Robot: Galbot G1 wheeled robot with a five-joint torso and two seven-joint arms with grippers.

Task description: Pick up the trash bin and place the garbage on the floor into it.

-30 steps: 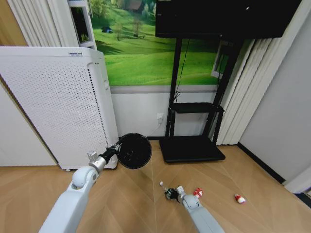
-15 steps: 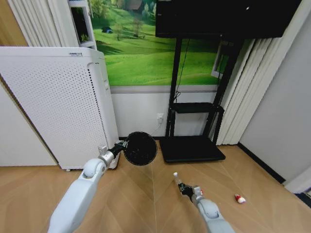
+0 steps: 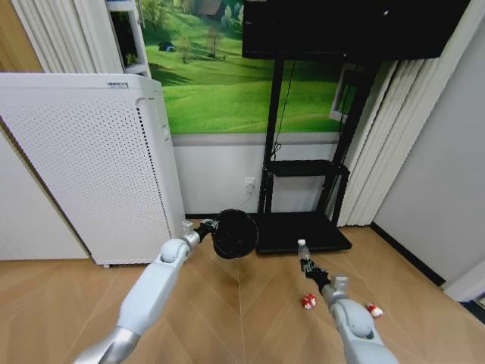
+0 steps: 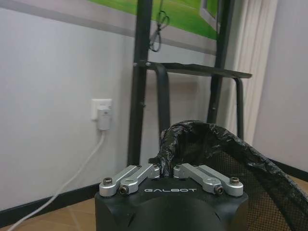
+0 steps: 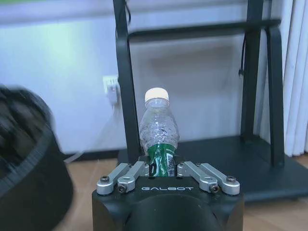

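Left gripper (image 3: 208, 225) raised ahead of the robot, just right of the tall white perforated appliance (image 3: 83, 163). Clenched on the rim of the small black round trash bin (image 3: 234, 233), which hangs in the air with its mouth tipped toward the head camera. Left wrist view: the gripper (image 4: 167, 169) pinches a bunched fold of black liner at the rim; the mesh wall of the bin (image 4: 226, 159) curves away past it.

Right gripper (image 3: 308, 268) lifted off the floor, in front of the black flat base of the TV stand (image 3: 299, 231). It grasps the small clear plastic bottle with a green label (image 3: 303, 251), held upright, white cap on top. Right wrist view: both fingers close on the label band of the bottle (image 5: 159, 137); blurred bin edge (image 5: 29, 159) to one side.

Bottle and bin near each other, a gap of open air between them.

On the wooden herringbone floor (image 3: 227, 303): one tiny red-and-white scrap (image 3: 308, 301) just beside the right arm, a second scrap (image 3: 373, 309) farther right, well apart from the first.

Room to move: open floor in front. Appliance hems the left, stand and wall the back, grey wall (image 3: 447, 167) the right.
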